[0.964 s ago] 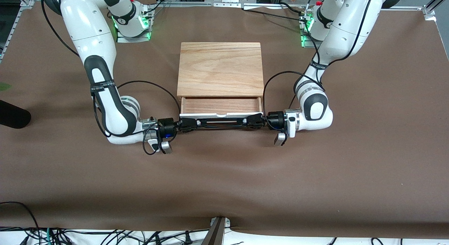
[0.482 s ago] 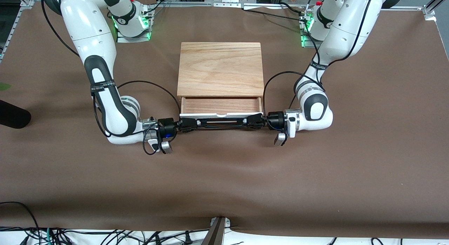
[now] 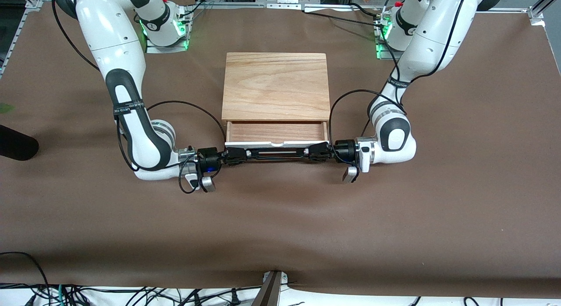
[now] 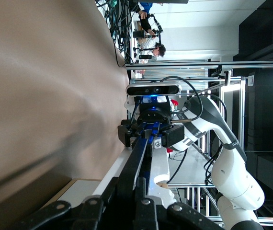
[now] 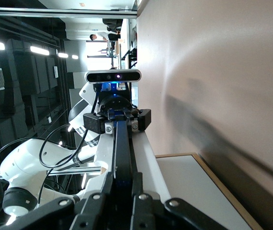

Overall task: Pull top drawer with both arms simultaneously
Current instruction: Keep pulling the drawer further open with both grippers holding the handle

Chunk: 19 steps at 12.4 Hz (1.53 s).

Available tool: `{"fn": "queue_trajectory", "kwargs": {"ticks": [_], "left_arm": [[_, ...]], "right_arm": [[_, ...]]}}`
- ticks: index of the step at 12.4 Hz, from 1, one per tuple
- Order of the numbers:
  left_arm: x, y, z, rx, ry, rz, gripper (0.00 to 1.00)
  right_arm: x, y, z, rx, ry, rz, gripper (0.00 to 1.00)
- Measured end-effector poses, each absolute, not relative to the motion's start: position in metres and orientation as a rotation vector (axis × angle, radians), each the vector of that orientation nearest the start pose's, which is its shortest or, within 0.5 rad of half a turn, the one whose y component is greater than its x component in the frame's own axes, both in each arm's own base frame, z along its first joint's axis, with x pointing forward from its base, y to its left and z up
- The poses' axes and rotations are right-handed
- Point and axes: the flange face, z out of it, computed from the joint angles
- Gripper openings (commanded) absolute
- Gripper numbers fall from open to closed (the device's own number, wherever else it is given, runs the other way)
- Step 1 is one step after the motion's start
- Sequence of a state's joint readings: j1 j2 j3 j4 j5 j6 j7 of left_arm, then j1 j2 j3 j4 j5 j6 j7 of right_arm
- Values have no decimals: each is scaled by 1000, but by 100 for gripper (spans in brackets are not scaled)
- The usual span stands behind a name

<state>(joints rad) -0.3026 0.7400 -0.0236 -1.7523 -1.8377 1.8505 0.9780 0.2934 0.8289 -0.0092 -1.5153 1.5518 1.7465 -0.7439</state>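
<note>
The top drawer (image 3: 276, 132) stands partly pulled out of its light-wood-topped box (image 3: 276, 84), showing its reddish-brown interior. Its white front panel (image 3: 276, 144) carries a long black bar handle (image 3: 276, 153). My left gripper (image 3: 316, 152) is shut on the handle's end toward the left arm's side. My right gripper (image 3: 236, 154) is shut on the handle's end toward the right arm's side. In the left wrist view my left gripper (image 4: 129, 194) clamps the handle (image 4: 137, 158). In the right wrist view my right gripper (image 5: 122, 189) clamps the handle (image 5: 121, 148).
The brown table cover (image 3: 280, 218) spreads wide on the side nearer the front camera. A black object (image 3: 15, 143) lies at the table edge toward the right arm's end. Cables (image 3: 131, 293) hang along the near edge.
</note>
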Motion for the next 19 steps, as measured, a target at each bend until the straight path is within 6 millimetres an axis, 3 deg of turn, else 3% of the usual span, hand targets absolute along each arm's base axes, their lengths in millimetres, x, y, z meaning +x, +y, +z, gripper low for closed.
{"fn": "queue_trajectory", "kwargs": {"ticks": [19], "left_arm": [[610, -280, 174, 1613, 11, 65, 0]], "right_arm": [[646, 283, 203, -1722, -120, 128, 0]]}}
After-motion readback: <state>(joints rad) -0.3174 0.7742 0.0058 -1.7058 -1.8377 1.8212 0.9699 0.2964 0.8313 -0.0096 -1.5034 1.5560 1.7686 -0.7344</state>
